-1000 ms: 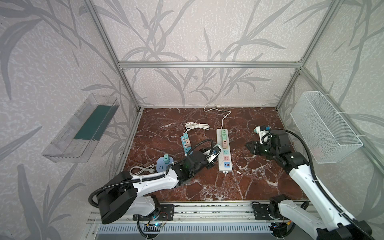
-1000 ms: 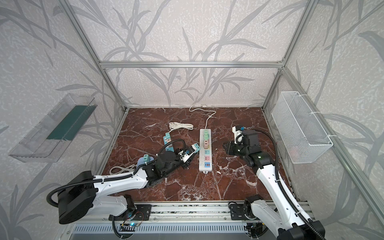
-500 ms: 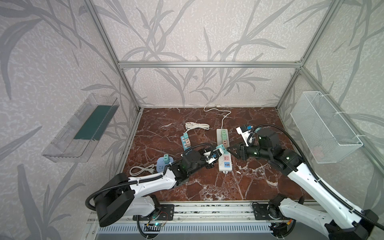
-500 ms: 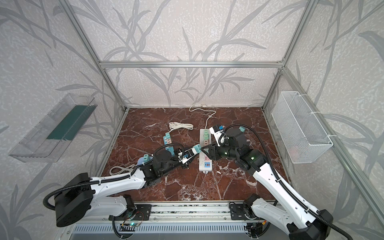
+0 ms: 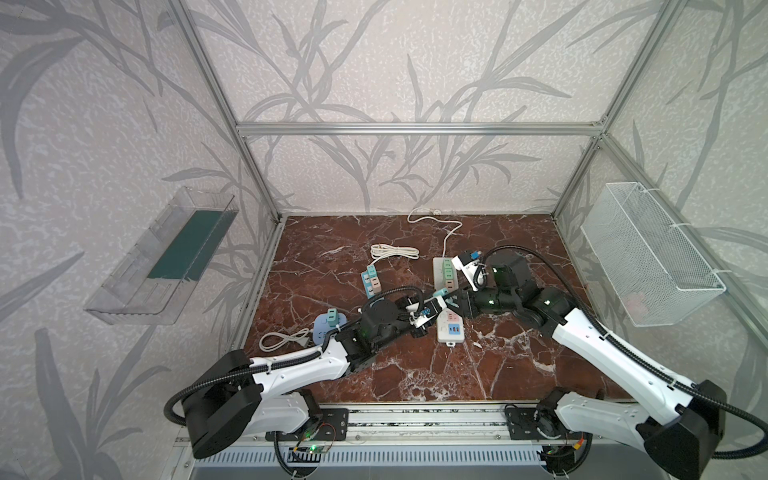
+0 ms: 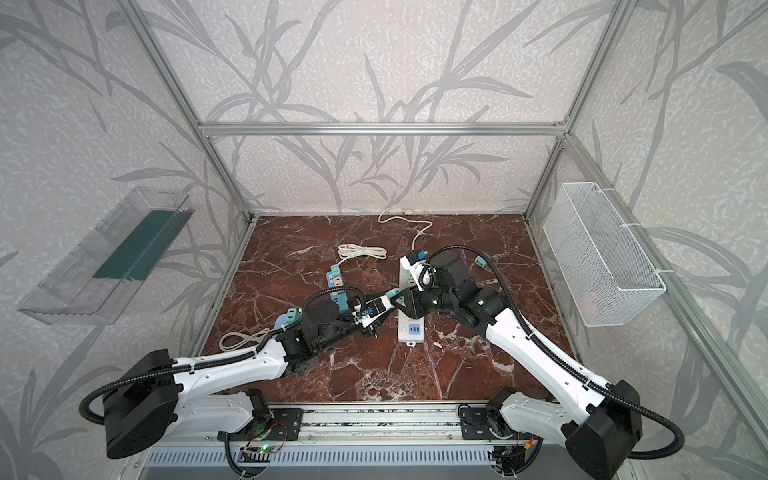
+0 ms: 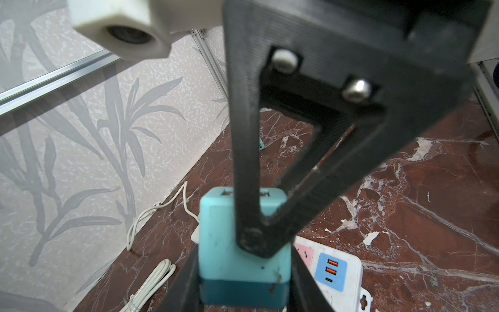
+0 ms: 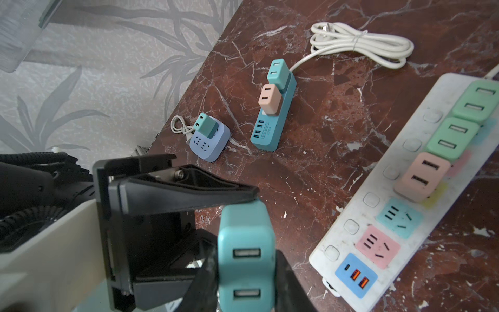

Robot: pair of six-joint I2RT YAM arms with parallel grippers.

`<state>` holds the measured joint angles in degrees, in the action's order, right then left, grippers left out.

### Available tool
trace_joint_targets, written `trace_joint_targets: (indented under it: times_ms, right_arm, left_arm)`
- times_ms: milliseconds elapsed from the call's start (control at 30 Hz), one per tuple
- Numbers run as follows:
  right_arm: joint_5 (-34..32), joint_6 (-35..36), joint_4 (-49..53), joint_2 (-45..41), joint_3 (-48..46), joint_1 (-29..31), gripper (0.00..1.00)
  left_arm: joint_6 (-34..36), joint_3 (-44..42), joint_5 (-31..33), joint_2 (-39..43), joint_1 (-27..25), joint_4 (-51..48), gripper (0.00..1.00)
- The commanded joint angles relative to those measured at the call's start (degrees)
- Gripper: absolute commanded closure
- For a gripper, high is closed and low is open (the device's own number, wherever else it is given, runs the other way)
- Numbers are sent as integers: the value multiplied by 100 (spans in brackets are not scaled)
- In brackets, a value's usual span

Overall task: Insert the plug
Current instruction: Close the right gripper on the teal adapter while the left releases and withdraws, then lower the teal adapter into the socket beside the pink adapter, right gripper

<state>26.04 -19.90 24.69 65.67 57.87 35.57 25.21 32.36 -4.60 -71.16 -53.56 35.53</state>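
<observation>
Teal plug (image 5: 439,293) (image 6: 392,296), centre of frame in both top views, just left of the white power strip (image 5: 451,338): left jaws and right jaws both clamped on it, off the surface (image 5: 332,257). Strip sockets hold two green adapters (image 8: 449,137) and one pink adapter (image 8: 421,175). Clear wall tray (image 5: 124,307), left: a green sheet (image 5: 187,245). Wire basket (image 5: 648,257), right: contents unclear.

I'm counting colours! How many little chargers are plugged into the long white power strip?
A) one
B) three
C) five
B: in the right wrist view the white power strip carries a green charger, a second green charger and a peach charger, side by side in a row.
</observation>
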Motion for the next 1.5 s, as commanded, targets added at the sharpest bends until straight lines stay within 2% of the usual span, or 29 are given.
trace_joint_targets:
  times_ms: [0, 200, 267, 300, 367, 467, 533, 600, 700, 767, 833, 933, 1033, 1267, 1467]
  right_arm:
    - [179, -23, -242, -62, 182, 29, 71]
    - [262, -66, -212, -2, 199, 29, 70]
    - [235, -140, -279, -1, 183, 36, 78]
    - [214, -152, -261, 6, 198, 38, 82]
    - [45, -171, -203, -22, 233, 38, 89]
    - [-524, -181, -68, -96, 268, 39, 95]
    - [-974, -155, 89, -116, 316, 44, 100]
    - [-1451, -163, 241, -108, 327, 40, 100]
    - [-2176, -295, 418, 17, 290, 38, 100]
    - [-2556, -448, 474, 124, 228, 58, 100]
    - [-3060, -662, 556, 273, 161, 95, 100]
    - [-3399, -921, 472, 544, 11, 134, 100]
    - [-3367, -1038, 403, 886, -20, 165, 100]
    - [-3676, -1292, 290, 1392, 6, 161, 100]
    - [-3422, -1426, 310, 1773, 36, 164, 100]
  left_arm:
    - [-3, 24, -158, 134, -14, 79, 100]
    - [-24, 42, -203, 146, -23, 34, 100]
    - [-42, 51, -168, 146, -28, 27, 98]
    - [-45, 44, -109, 141, -38, 28, 86]
    - [1, 27, 27, 140, -61, 108, 53]
    - [-52, -48, 442, 191, -82, 510, 33]
    - [-183, -90, 886, 250, -93, 844, 9]
    - [-372, -82, 1553, 293, -127, 1236, 8]
    - [-1202, 46, 3235, 321, -129, 1635, 4]
    - [-1786, 241, 4218, 376, -83, 1229, 3]
    - [-2462, 621, 4764, 459, -5, 46, 2]
    - [-3819, 1341, 4545, 456, 227, -2080, 1]
    - [-4451, 1821, 4115, 268, 373, -3049, 1]
    - [-4790, 1955, 3653, 163, 452, -3423, 1]
    - [-4777, 1872, 3566, 291, 452, -3313, 1]
